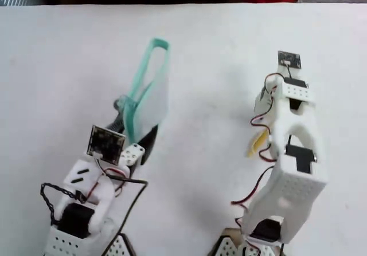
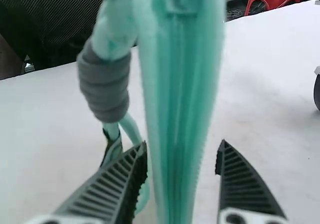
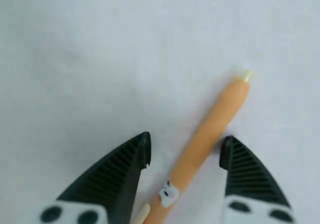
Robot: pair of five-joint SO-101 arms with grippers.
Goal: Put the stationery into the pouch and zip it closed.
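left gripper point(image 2: 182, 145) wide, one jaw each side of the pouch point(image 1: 150, 104) edge | right gripper point(image 3: 186, 139) wide around the pen point(image 3: 212, 121), well apart from the pouch | risk: you close off-centre and the round pen rolls away; floppy pouch may slip

Pouch point(image 2: 180, 108) blocks the left fingers point(image 2: 120, 184) (pen point(image 3: 210, 129), the right fingers point(image 3: 117, 176)); table point(image 1: 212, 67) between offers passing room.

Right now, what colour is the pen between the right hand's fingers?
Orange pen with a pale tip, clearest in the right wrist view.
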